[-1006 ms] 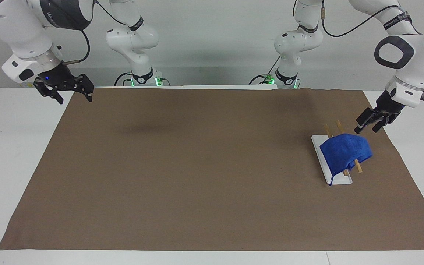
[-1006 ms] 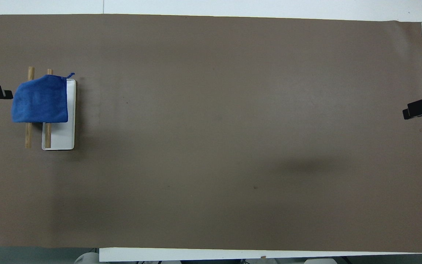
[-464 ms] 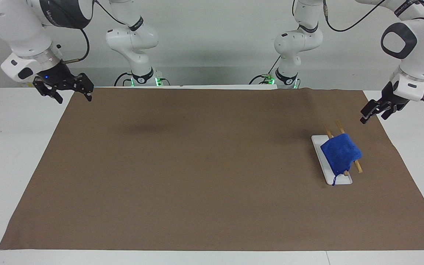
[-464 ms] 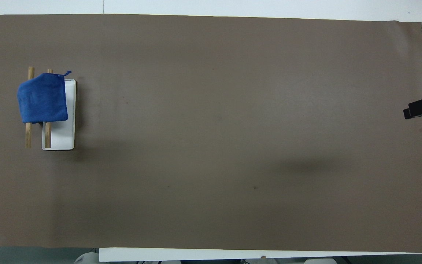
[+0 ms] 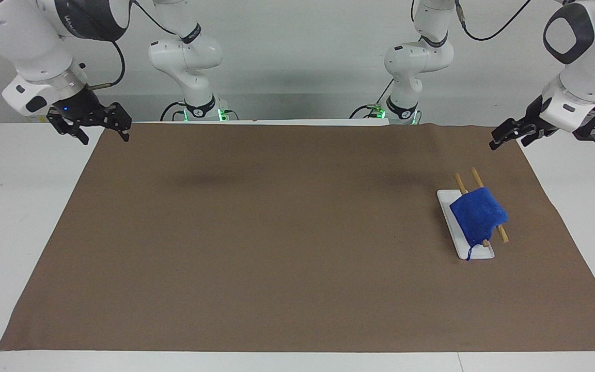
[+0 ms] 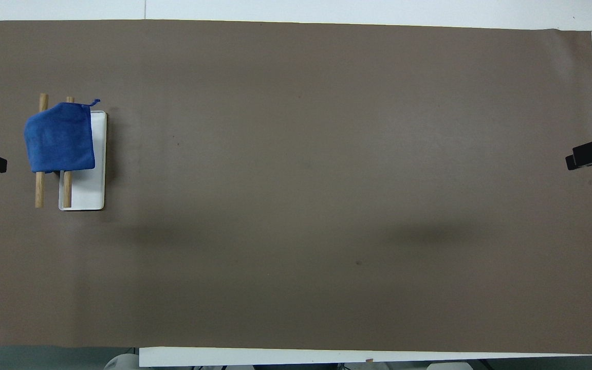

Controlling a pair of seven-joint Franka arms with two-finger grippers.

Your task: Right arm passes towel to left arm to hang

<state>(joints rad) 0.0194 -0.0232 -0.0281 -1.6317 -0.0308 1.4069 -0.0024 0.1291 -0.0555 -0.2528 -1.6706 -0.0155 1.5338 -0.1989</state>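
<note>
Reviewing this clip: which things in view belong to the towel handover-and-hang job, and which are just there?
Part of the job:
- towel, draped over the rack
- left tool, open, holding nothing
- right tool, open, waiting at its end of the table

Just there:
- brown mat
- white table

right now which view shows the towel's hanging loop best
The facing view: the loop dangles clear below the towel, against the white base. The overhead view shows only a short bit of it poking from the towel's corner, flat against the brown mat.
</note>
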